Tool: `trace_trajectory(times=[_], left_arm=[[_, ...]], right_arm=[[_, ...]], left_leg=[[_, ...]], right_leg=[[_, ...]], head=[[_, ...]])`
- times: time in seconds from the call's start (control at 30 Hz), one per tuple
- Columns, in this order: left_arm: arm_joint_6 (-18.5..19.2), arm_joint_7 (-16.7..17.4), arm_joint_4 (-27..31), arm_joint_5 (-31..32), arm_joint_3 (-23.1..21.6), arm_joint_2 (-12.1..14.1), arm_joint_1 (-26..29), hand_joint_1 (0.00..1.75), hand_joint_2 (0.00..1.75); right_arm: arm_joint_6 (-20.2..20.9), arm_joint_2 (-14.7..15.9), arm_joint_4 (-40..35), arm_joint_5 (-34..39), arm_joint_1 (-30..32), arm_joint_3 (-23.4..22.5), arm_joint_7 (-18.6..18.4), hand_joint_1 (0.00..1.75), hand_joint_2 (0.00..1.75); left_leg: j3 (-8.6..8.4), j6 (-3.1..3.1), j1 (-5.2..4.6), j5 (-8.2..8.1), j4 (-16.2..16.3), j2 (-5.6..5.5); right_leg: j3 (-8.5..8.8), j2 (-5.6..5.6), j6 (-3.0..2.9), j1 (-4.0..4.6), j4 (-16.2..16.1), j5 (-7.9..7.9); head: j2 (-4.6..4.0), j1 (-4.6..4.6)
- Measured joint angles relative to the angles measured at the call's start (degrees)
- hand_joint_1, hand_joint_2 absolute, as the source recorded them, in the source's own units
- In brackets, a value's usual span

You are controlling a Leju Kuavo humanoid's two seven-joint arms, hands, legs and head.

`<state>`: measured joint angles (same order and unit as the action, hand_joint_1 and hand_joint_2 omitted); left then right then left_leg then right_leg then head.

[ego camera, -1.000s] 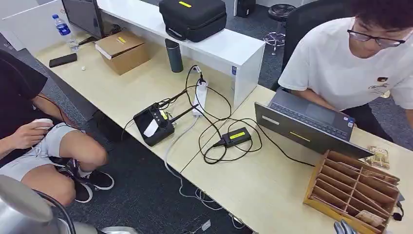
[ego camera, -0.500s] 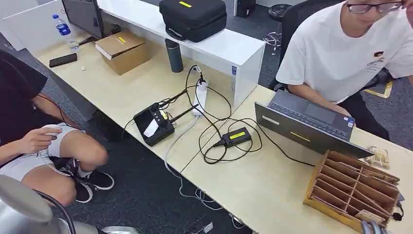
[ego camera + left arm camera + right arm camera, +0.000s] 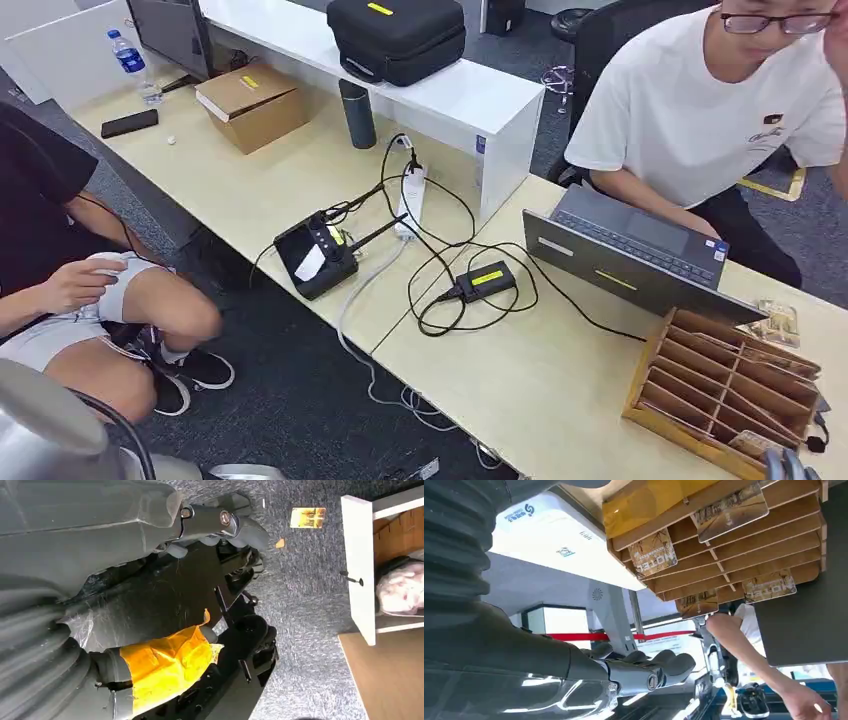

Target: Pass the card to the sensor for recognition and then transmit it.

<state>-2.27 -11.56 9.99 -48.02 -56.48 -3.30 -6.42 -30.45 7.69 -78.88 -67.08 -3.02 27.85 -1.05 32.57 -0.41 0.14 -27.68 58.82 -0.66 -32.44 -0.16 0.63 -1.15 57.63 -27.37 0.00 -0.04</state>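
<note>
A wooden slotted card rack (image 3: 725, 385) stands on the table at the right, with a card (image 3: 760, 443) lying in its nearest slot. My right hand (image 3: 785, 466) shows as fingertips just in front of the rack's near corner. In the right wrist view my right hand (image 3: 644, 672) is empty with its fingers loosely apart, and the rack (image 3: 744, 545) holds several cards (image 3: 653, 555) a short way beyond it. A black sensor box (image 3: 487, 280) with a yellow label sits mid-table among cables. My left hand (image 3: 210, 522) hangs over the carpet, holding nothing.
An open laptop (image 3: 630, 255) stands between the sensor and the rack, with a person in a white shirt (image 3: 700, 120) behind it. Another seated person (image 3: 60, 280) is at the left. A black controller (image 3: 318, 258) and cables lie on the desk. A small card (image 3: 307, 517) lies on the carpet.
My right hand's fingertips have slid to the right along the rack's near side. The person in white has sat up and raised a hand to their face.
</note>
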Motion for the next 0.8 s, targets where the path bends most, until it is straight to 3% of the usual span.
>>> trace_trajectory(times=[0.37, 0.8], left_arm=[[-0.2, 0.2, 0.0, 0.5, -0.3, 0.0, 0.0, 0.00, 1.75], [-0.1, 0.9, 0.0, 0.9, -1.0, 0.0, -0.3, 0.00, 1.75]], right_arm=[[1.3, -0.9, 0.3, -0.9, -2.2, -0.3, -0.7, 0.00, 1.75], [2.4, -3.9, 3.1, -0.9, -6.0, 0.0, -0.6, 0.00, 1.75]], left_leg=[[0.00, 0.00, 0.00, 0.01, 0.0, 0.00], [0.00, 0.01, 0.00, 0.03, 0.0, 0.00]], right_leg=[[0.00, 0.01, 0.00, 0.00, 0.0, 0.00], [0.00, 0.00, 0.00, 0.00, 0.0, 0.01]], head=[[0.00, 0.00], [0.00, 0.00]])
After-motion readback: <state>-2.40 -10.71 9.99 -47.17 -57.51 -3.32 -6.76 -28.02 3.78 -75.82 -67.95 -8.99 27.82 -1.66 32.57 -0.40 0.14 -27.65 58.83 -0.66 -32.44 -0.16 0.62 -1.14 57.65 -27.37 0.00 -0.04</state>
